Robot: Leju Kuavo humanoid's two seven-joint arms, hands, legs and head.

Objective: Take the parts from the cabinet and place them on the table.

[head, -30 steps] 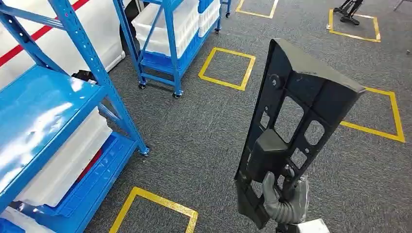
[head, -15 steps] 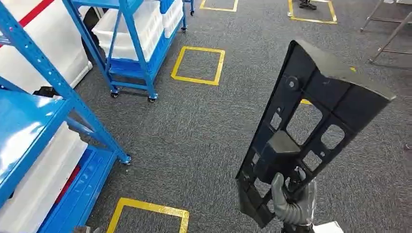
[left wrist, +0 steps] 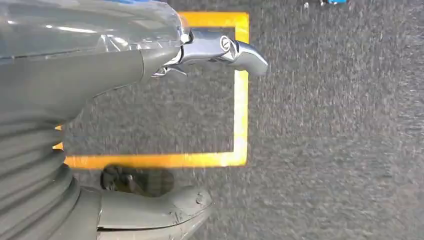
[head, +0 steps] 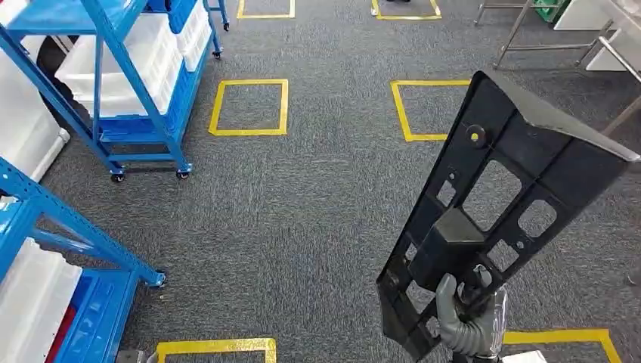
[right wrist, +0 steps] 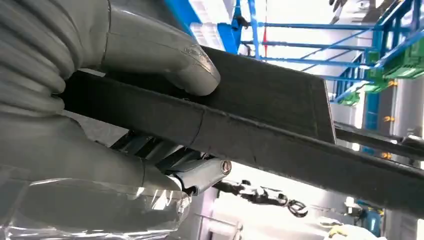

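Observation:
A long black plastic part (head: 491, 204) with several cut-out windows stands upright at the lower right of the head view, leaning to the right. My right hand (head: 465, 321) grips its lower end, thumb wrapped over the front. In the right wrist view the grey thumb (right wrist: 165, 55) presses on the black part (right wrist: 260, 120). My left hand (left wrist: 100, 125) hangs over the grey carpet with its fingers apart and nothing between them.
A blue wheeled rack (head: 121, 83) with white bins stands at the upper left. Another blue shelf unit (head: 45, 257) is close at the lower left. Yellow taped squares (head: 249, 106) mark the carpet. Metal table legs (head: 529, 30) show at the top right.
The whole scene has swung left as the camera turned right: the near blue shelf slid out toward the left edge and table legs came in at the top right. The part stays held.

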